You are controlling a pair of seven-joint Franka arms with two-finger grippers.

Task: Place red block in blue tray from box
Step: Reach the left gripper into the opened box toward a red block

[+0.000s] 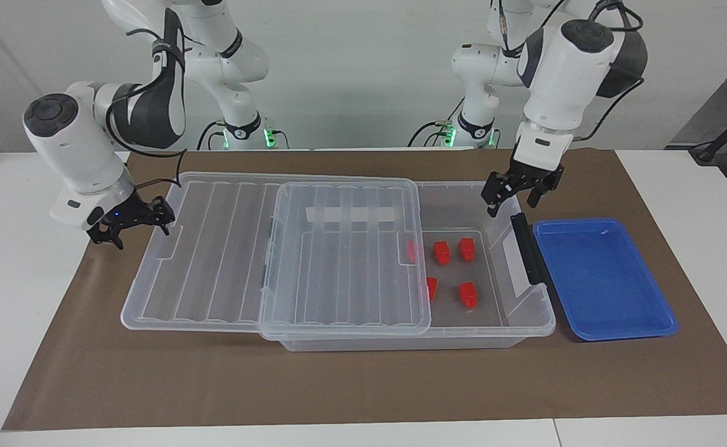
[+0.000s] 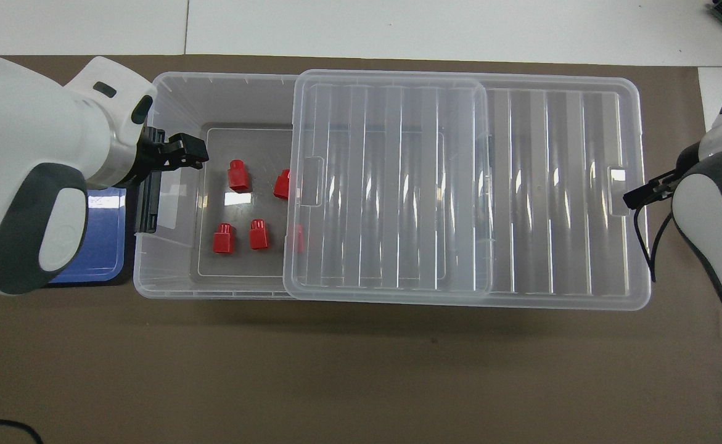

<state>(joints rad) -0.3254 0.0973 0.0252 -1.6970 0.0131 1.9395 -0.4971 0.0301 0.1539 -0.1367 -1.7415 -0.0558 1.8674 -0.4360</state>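
Observation:
The clear box [image 1: 528, 310] [image 2: 169, 271] lies lengthwise on the table. Its ribbed lid [image 1: 214, 261] [image 2: 521, 185] is slid partway off toward the right arm's end. In the uncovered end lie several red blocks, such as one red block [image 1: 468, 294] [image 2: 238, 175]; another red block [image 1: 411, 250] shows through the lid. The blue tray [image 1: 602, 279] [image 2: 98, 246] sits beside the box's dark latch [image 1: 528, 248], with nothing in it. My left gripper [image 1: 512, 205] [image 2: 185, 154] hangs open over the box's open end near the latch. My right gripper [image 1: 143, 236] [image 2: 638, 197] is open at the lid's overhanging end.
A brown mat [image 1: 363, 385] covers the middle of the white table [image 1: 15, 279], and both the box and the tray stand on it. The left arm's body hides much of the tray in the overhead view.

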